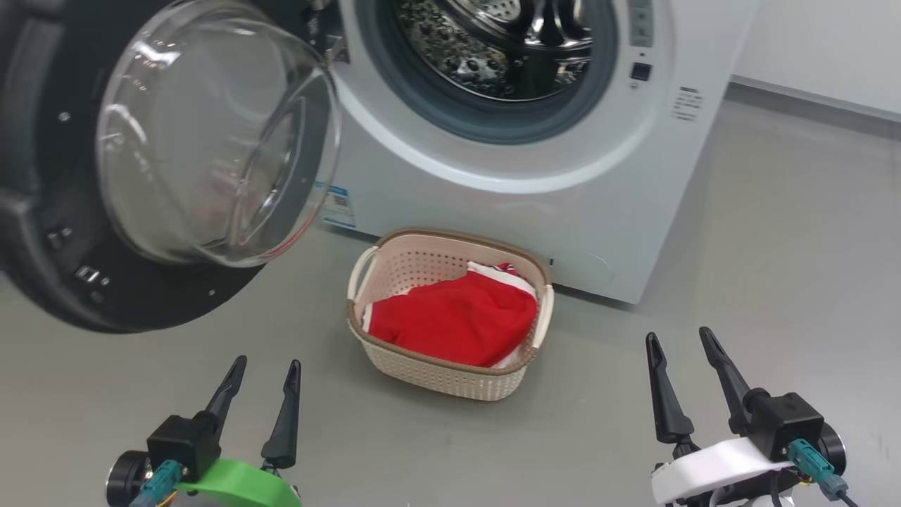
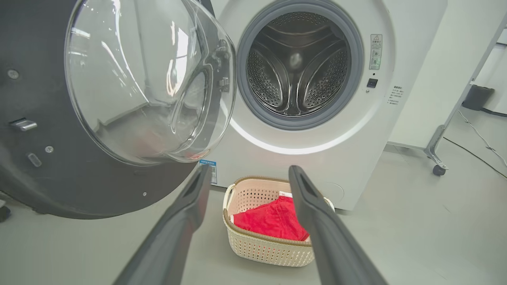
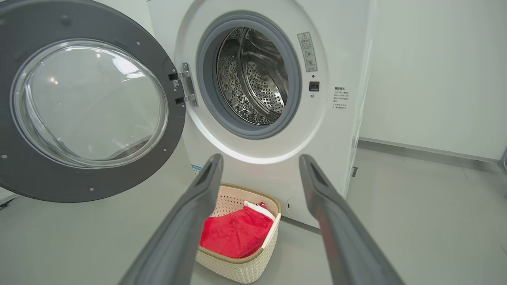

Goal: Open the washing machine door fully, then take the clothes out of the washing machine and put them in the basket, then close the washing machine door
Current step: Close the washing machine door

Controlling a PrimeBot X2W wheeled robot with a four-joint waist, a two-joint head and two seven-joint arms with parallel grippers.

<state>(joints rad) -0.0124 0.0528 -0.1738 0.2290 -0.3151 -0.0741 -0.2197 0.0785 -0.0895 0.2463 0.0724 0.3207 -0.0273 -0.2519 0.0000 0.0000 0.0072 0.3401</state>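
Desk: So, where do the clothes sit relative to the two grippers?

Photographer: They are heaped, bright red, inside the basket. It stands on the grey floor ahead of both sets of fingertips, off to the right of the left gripper and off to the left of the right gripper, roughly midway between them. A strip of white trim shows at the pile's far edge.

Desk: And the grippers themselves?

Photographer: Both have their long dark fingers spread apart. They grip nothing and touch nothing, and each hovers well short of the basket.

Desk: What of the machine?

Photographer: The washing machine rises just beyond the basket, further ahead of the grippers. Its perforated steel drum shows through the ring of grey gasket. The washing machine door hangs swung wide on its hinge, ahead of and above the left gripper, with its clear glass bowl bulging outward. From the right gripper it lies far off to the left, past the basket.
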